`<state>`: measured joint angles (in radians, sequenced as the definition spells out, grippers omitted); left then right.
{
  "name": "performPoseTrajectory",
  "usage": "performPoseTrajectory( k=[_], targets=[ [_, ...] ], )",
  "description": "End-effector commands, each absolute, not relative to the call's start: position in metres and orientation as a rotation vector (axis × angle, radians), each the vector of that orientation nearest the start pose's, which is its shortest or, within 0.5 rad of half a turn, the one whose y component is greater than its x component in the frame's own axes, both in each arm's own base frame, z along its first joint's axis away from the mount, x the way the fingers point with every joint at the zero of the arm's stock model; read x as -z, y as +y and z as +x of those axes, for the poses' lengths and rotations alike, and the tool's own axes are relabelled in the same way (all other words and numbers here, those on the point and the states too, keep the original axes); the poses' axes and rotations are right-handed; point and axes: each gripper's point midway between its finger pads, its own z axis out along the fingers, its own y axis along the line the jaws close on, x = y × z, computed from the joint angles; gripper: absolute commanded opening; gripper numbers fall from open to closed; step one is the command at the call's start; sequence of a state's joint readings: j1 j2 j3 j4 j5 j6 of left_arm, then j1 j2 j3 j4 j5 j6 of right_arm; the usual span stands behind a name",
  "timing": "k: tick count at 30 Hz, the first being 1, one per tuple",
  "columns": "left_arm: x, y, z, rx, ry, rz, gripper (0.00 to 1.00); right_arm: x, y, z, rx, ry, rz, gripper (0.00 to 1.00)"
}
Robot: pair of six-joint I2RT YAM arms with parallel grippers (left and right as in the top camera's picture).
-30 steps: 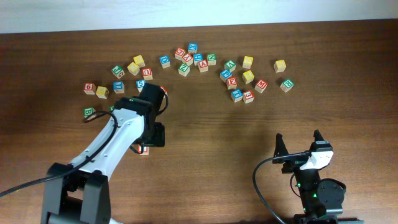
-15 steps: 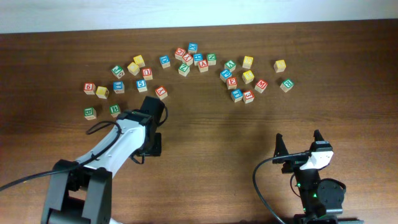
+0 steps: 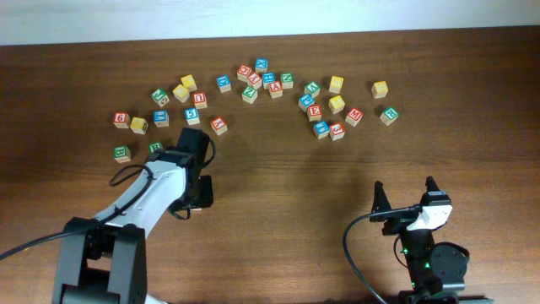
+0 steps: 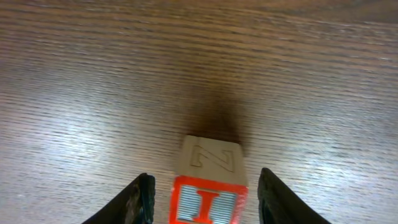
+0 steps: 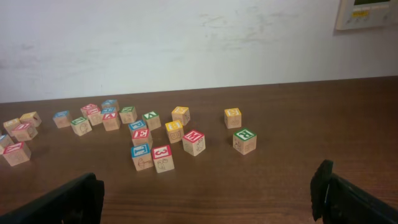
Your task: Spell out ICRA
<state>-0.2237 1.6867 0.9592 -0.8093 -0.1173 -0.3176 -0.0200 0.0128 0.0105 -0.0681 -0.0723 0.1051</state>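
fingers (image 4: pixel 140 200) of the left tool (image 4: pixel 206 179) stand partly spread on either side of the red i cube (image 4: pixel 209 204), with a thin gap at each and neither touching it. the cube sits on the table (image 4: pixel 93 74), a plain carved face behind the lettered one. right tool (image 5: pixel 208 180) stands wide and empty at the table's near side. other letter cubes (image 3: pixel 269 82) lie scattered along the far side, well apart from both tools; c, r and a cannot be picked out.

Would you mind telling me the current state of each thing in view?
I cube: resting on the table, ungripped.
left gripper: open, straddling the I cube.
right gripper: open, empty.
remaining letter cubes: scattered loose, untouched.
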Motion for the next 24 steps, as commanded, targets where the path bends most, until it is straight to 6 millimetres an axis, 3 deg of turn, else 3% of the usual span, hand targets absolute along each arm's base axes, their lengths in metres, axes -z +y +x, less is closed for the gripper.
performPoseTrajectory(
  k=[1, 10, 12, 24],
  targets=[
    [-0.013, -0.048, 0.276, -0.107, 3.079, -0.155, 0.41, -0.156, 0.006, 0.246, -0.12, 1.647, 0.057, 0.98],
    [-0.013, -0.048, 0.279, -0.106, 3.065, -0.155, 0.23, -0.156, 0.006, 0.246, -0.121, 1.647, 0.058, 0.98],
    [-0.014, -0.049, 0.284, -0.099, 3.044, -0.155, 0.15, -0.156, 0.006, 0.246, -0.121, 1.647, 0.057, 0.98],
    [-0.016, -0.051, 0.307, -0.088, 2.956, -0.083, 0.16, -0.156, 0.006, 0.246, -0.121, 1.647, 0.057, 0.98]
  ],
)
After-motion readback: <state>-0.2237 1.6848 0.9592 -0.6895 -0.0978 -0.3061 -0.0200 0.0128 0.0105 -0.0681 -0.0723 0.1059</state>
